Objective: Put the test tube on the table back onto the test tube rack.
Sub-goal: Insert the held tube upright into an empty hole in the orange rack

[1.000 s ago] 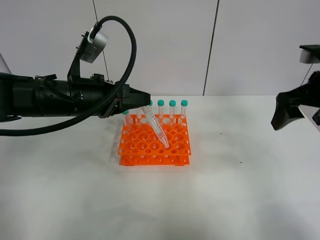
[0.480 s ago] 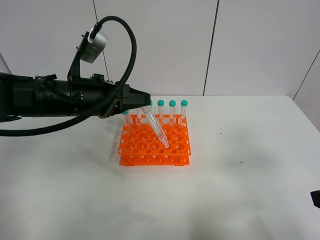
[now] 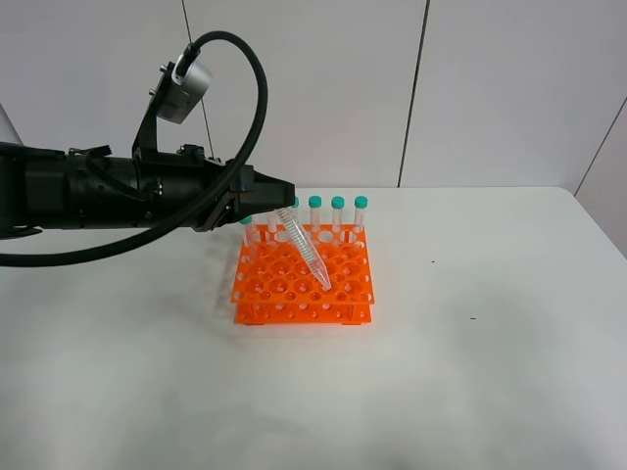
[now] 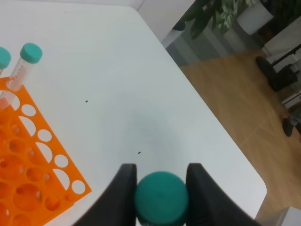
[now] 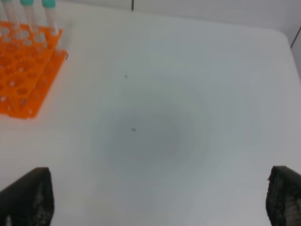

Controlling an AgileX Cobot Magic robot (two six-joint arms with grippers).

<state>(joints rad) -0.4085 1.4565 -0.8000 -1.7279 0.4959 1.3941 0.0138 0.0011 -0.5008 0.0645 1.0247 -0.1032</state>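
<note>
Over the test tube rack, the left pincer grips the tilted test tube by its cap.

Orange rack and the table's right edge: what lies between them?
Only bare table and two tiny dark specks, right of the rack, seen in the exterior high view.

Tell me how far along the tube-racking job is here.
Done: the test tube is off the table, clamped at its cap by the left gripper. In hand: it leans tilted, tip in the air above the test tube rack. Left: stand it upright, seat it, release.
</note>
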